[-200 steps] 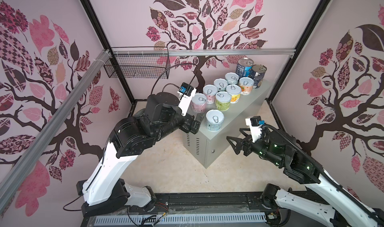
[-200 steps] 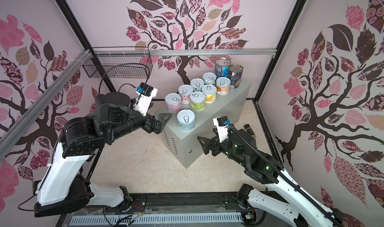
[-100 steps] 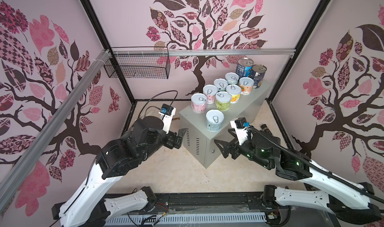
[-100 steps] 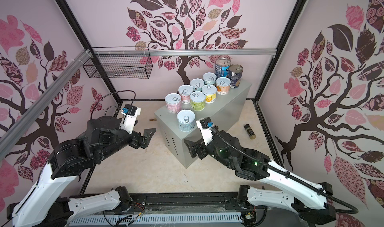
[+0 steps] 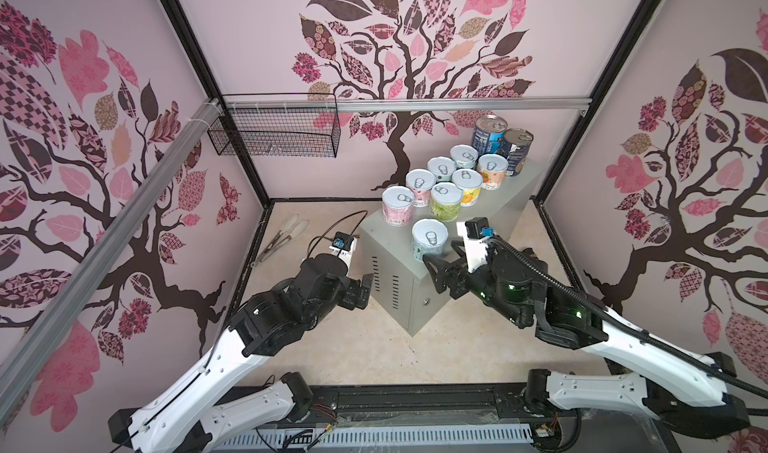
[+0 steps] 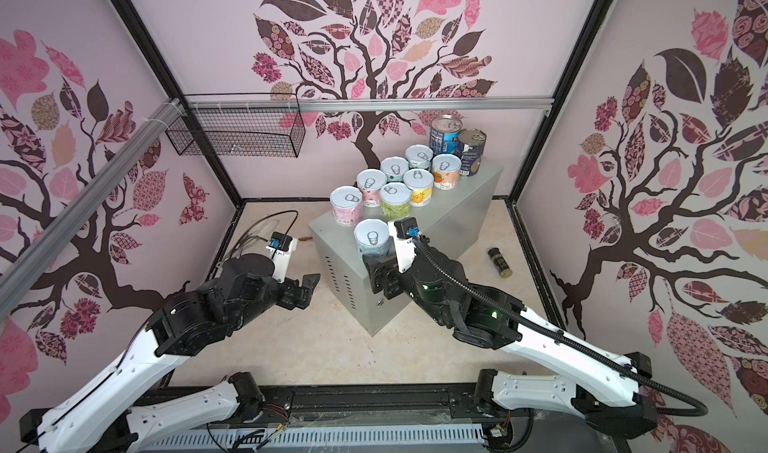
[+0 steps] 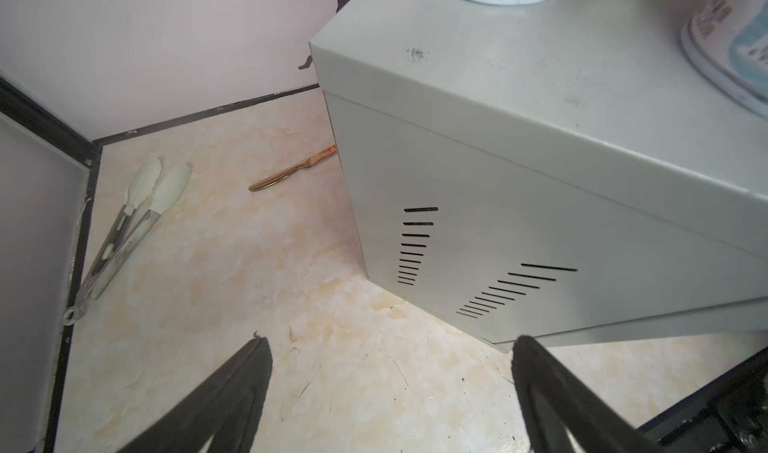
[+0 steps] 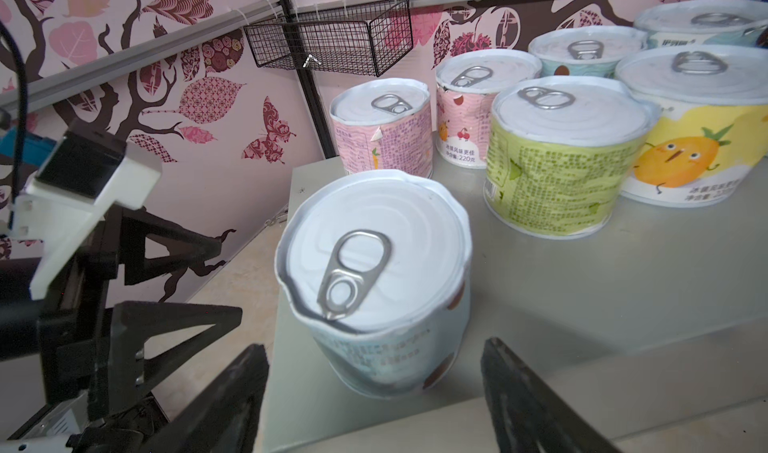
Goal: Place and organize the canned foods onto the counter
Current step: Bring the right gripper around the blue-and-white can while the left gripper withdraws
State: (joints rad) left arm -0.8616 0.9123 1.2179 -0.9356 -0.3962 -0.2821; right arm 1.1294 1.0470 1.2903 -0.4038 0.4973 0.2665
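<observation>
Both arms have shifted over the last second. My left claw has come down from beside the pink-labelled can on the table top. It now hangs low beside the vent-slotted side of the table. My right claw has travelled in from the right to the front can.

Claw state:
- Left claw is released. In the left wrist view its jaws stand wide apart with only the floor between them.
- Right claw is released. In the right wrist view its jaws stand on either side of the front can's near wall with a gap showing on each side, so I record no grasp yet.

Location of goods:
- All 10 cans stand upright on the table.
- 2 tall dark cans stand at the far end.
- 7 short cans form 2 close rows, 4 behind and 3 in front.
- The front can stands alone near the near edge, apart from the green can.

Progress:
- Placing appears complete, as I see no can on the floor.
- Only the tongs, a copper-coloured knife and a small dark spice jar lie on the floor, and none is in scope.
- In my judgement 1 item is outstanding: closing on the front can and setting it next to the green can, which would bring the front row to 4.
- The front can sits near the table edge, so I judge that a careless push could tip it off.
</observation>
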